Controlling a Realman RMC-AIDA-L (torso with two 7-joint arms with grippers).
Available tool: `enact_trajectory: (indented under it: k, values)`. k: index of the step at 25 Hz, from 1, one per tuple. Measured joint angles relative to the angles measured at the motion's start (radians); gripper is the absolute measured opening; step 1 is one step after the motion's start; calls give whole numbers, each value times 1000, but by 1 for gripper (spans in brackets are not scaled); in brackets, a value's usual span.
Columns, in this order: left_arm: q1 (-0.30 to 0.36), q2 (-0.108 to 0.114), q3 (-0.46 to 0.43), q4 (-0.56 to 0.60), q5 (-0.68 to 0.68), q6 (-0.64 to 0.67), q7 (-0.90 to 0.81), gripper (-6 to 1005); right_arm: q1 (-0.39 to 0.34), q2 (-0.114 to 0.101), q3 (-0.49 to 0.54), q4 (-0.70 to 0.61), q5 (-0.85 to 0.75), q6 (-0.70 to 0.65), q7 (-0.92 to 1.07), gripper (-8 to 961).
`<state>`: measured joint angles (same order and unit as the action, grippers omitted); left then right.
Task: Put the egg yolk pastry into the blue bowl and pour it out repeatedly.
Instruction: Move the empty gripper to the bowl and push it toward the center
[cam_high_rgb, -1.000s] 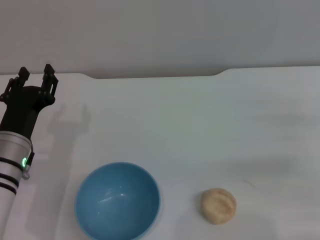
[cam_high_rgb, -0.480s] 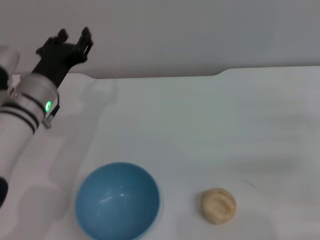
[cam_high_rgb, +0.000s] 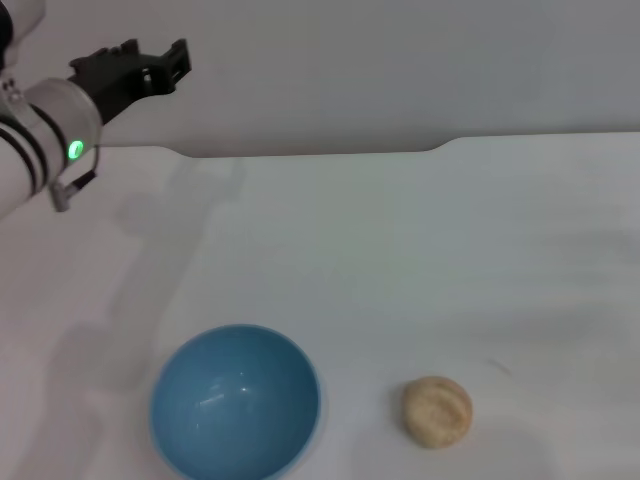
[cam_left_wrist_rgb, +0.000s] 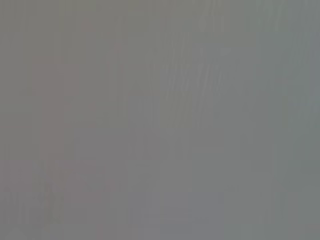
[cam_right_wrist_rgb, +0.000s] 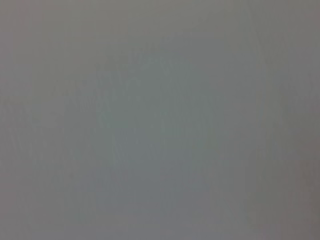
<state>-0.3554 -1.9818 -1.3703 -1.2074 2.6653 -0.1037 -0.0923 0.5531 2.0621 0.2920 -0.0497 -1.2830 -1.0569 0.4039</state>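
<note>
The blue bowl (cam_high_rgb: 236, 402) stands upright and empty near the table's front edge, left of centre. To its right the egg yolk pastry (cam_high_rgb: 437, 410), a small tan ball, lies on the table a short way from the bowl. High at the far left my left gripper (cam_high_rgb: 170, 60) is raised well above the table, pointing right, with nothing in it. Neither wrist view shows anything but a plain grey field. My right gripper is out of view.
The white table (cam_high_rgb: 400, 250) runs back to a grey wall, with a small step in its rear edge at the right. Only the bowl and the pastry lie on it.
My left arm has lifted from the table's left side up toward the top left corner, and the gripper has turned from pointing away to pointing right. Bowl and pastry have not moved.
</note>
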Motion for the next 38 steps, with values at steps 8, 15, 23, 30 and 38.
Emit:
enact_trajectory:
  k: [8, 15, 23, 30, 38]
  values:
    - [141, -67, -151, -395, -1, -510, 205, 566, 10, -2, -1, -4, 0, 0, -4, 509]
    - [152, -72, -202, -567, -3, -935, 213, 567, 37, -5, -1, -16, -1, 0, -6, 508]
    - [57, -73, -287, -576, -4, -1338, 158, 567, 41, -5, -2, -23, -1, 2, -8, 508]
    - [26, -75, -290, -559, -4, -1484, 147, 567, 40, -5, -2, -24, -1, 10, -8, 508]
    - [-3, -77, -275, -467, -14, -1520, 125, 567, 44, -5, -2, -24, -1, 28, -8, 508]
